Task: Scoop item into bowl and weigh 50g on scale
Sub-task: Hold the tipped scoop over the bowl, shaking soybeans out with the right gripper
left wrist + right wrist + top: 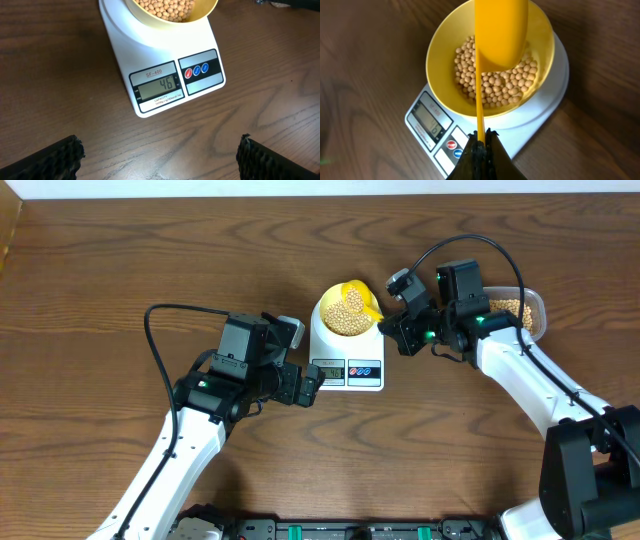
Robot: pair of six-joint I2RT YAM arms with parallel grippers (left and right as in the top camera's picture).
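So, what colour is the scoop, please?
Yellow; the scoop shows best in the right wrist view.

Beans (pixel 502 86) in bowl (pixel 440 60) on scale (pixel 542 107)

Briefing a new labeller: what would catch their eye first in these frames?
The yellow scoop, pinched by its thin handle in the shut right hand, hangs over the pale-yellow bowl of tan beans at table centre. The bowl sits on the white scale, whose display reads 46 in the left wrist view. The left hand is open, just in front of the scale.
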